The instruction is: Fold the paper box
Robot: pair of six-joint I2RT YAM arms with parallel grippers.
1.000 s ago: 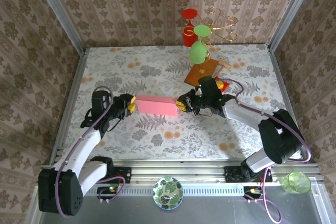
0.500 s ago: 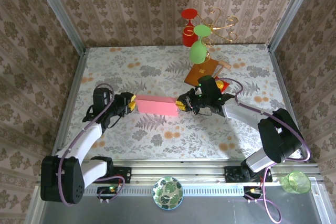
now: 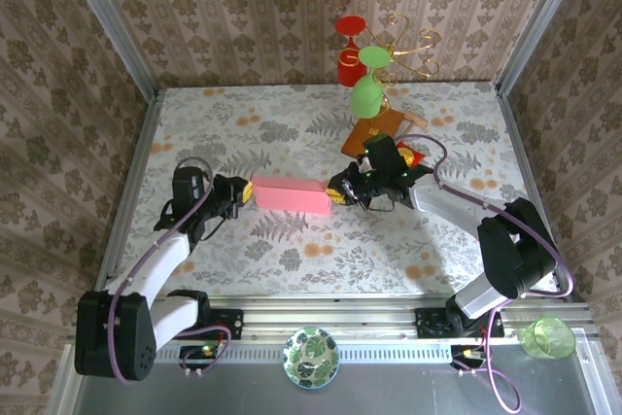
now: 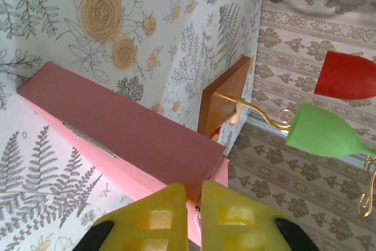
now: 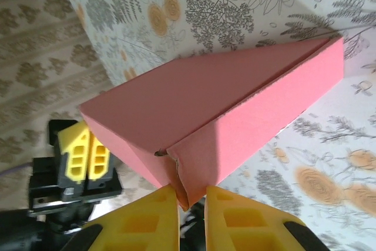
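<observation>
The paper box [image 3: 290, 195] is a closed pink oblong standing on its long edge on the floral table, with one arm at each end. At its left end my left gripper [image 3: 246, 191] is shut. In the left wrist view its yellow fingers [image 4: 161, 213] stand almost together, pinching the thin end edge of the paper box [image 4: 135, 133]. My right gripper [image 3: 337, 191] is shut at the right end. The right wrist view shows the box's [image 5: 194, 95] corner flap wedged between that gripper's [image 5: 191, 195] two yellow fingers.
A brown board [image 3: 374, 130] carrying a gold wire stand sits behind the right gripper, with a red cup [image 3: 350, 65] and a green cup [image 3: 367, 94] on the stand. A small red-yellow packet [image 3: 413, 155] lies beside the board. A patterned bowl [image 3: 311, 357] rests on the front rail.
My left gripper's jaws have closed at the box's left end. The right gripper and its forearm barely moved. The box has barely moved.
</observation>
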